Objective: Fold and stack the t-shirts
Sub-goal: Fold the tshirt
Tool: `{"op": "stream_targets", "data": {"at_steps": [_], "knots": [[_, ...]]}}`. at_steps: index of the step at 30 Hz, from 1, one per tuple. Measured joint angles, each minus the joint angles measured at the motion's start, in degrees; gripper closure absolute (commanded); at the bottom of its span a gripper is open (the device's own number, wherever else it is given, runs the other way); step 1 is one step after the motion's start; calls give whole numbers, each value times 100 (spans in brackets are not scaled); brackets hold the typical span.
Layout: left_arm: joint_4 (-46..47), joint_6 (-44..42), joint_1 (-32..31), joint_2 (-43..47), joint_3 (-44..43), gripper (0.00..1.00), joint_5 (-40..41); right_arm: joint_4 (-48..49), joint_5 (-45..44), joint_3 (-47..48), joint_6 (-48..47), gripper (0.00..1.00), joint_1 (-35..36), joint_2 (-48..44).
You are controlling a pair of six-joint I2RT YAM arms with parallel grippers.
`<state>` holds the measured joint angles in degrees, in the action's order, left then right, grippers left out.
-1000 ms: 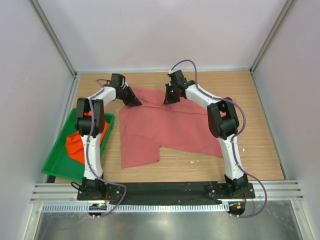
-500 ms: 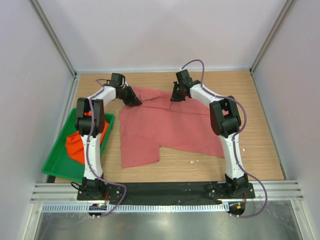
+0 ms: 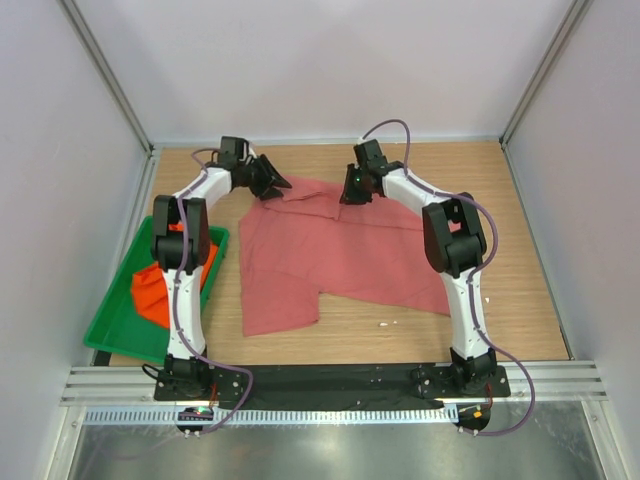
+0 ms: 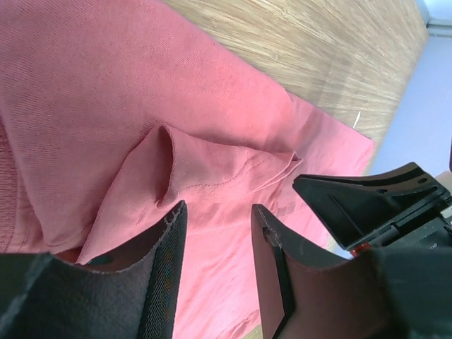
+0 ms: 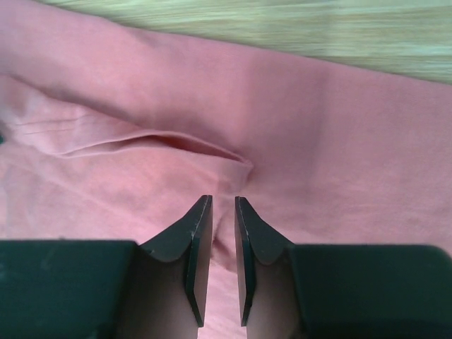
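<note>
The rose-pink t-shirt (image 3: 330, 255) lies spread on the wooden table, with a small folded flap (image 3: 308, 196) at its far edge. My left gripper (image 3: 276, 183) hovers over the shirt's far left corner, open, with only pink cloth (image 4: 106, 92) below its fingers (image 4: 164, 261). At the far edge, right of the flap, my right gripper (image 3: 347, 193) is open by a narrow gap (image 5: 223, 202) just above a crease in the cloth (image 5: 176, 141). The orange t-shirt (image 3: 150, 292) lies crumpled in the green tray (image 3: 112, 322).
The green tray sits at the table's left edge beside the left arm. Bare wood (image 3: 450, 165) shows beyond and to the right of the pink shirt. White walls and metal posts (image 3: 110, 90) enclose the table. The right gripper's black body (image 4: 374, 205) shows in the left wrist view.
Both grippers have opened and let go of the pink shirt's far edge. The left gripper has drawn back toward the far side, and the right has shifted slightly to the right.
</note>
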<state>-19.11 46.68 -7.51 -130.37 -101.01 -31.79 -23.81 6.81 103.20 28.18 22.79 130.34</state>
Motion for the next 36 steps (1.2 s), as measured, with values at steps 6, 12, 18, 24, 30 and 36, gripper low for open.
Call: {"op": "stream_targets", "data": {"at_steps": [6, 12, 18, 24, 30, 36], "knots": [[131, 181, -2, -293, -146, 54, -221, 26, 151, 72, 44, 75, 96, -22], [518, 485, -2, -662, -433, 50, -490, 46, 269, 74, 98, 75, 173, -22], [2267, 1497, -9, -1189, -737, 47, -898, 66, 323, 74, 153, 75, 179, -22], [3578, 2387, -9, -1460, -927, 50, -1027, 52, 282, 74, 138, 75, 175, -24], [2776, 1497, -20, -625, 33, 48, -560, -42, 87, 35, 26, 71, 105, -79], [1799, 435, -26, 262, 240, 49, -26, -70, -28, 44, -22, 66, 28, -96]]}}
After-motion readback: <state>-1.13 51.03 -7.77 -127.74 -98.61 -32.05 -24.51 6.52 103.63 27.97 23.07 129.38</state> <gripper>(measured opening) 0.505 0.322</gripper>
